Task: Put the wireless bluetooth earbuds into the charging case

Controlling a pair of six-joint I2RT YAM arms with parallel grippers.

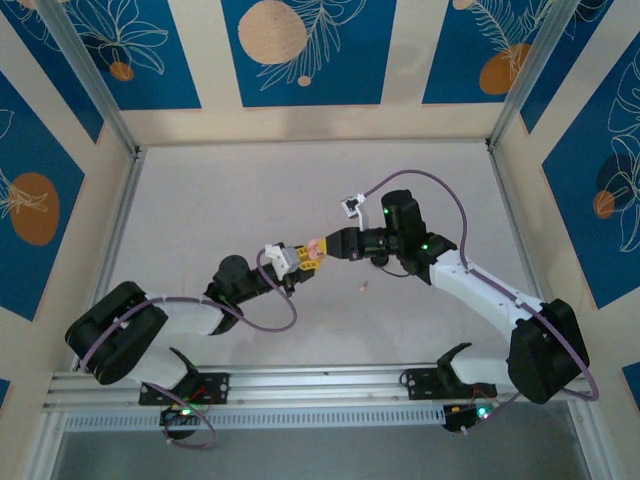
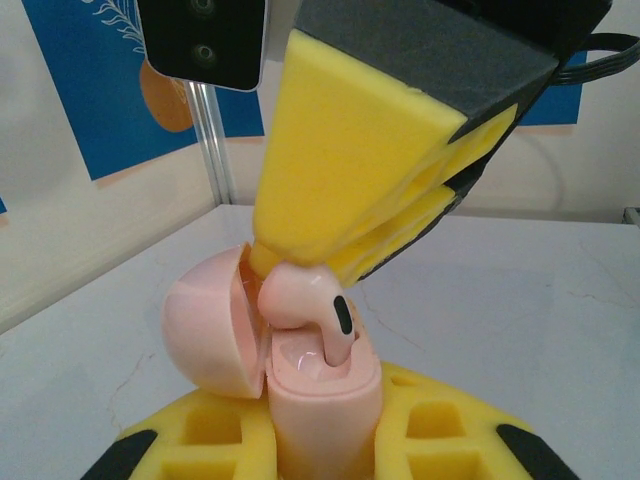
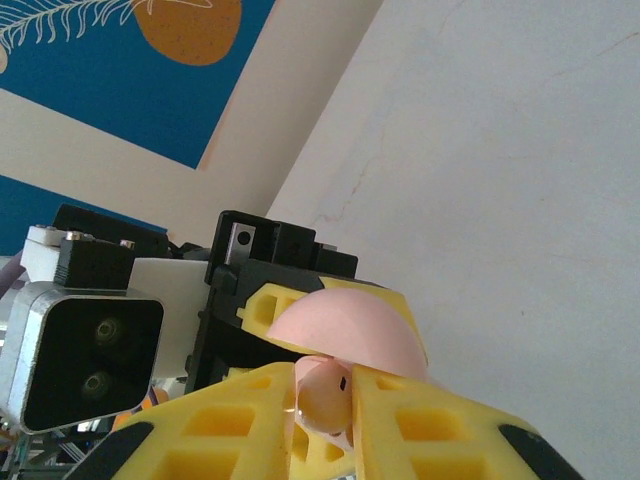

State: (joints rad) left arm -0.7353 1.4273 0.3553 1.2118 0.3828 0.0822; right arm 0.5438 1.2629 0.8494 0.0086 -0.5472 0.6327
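Above the middle of the table (image 1: 300, 190), the left arm (image 1: 180, 320) has its jaws clenched on an open pink case (image 2: 320, 400); the right arm (image 1: 480, 285) has its jaws pinching a pink earbud (image 2: 300, 300), whose stem dips into the case's well. A pale speck (image 1: 364, 287) lies on the table.

We see a pale grey table (image 1: 250, 190) with thin cracks in it. One tiny pink earbud (image 1: 363, 287) lies on it, near the middle.
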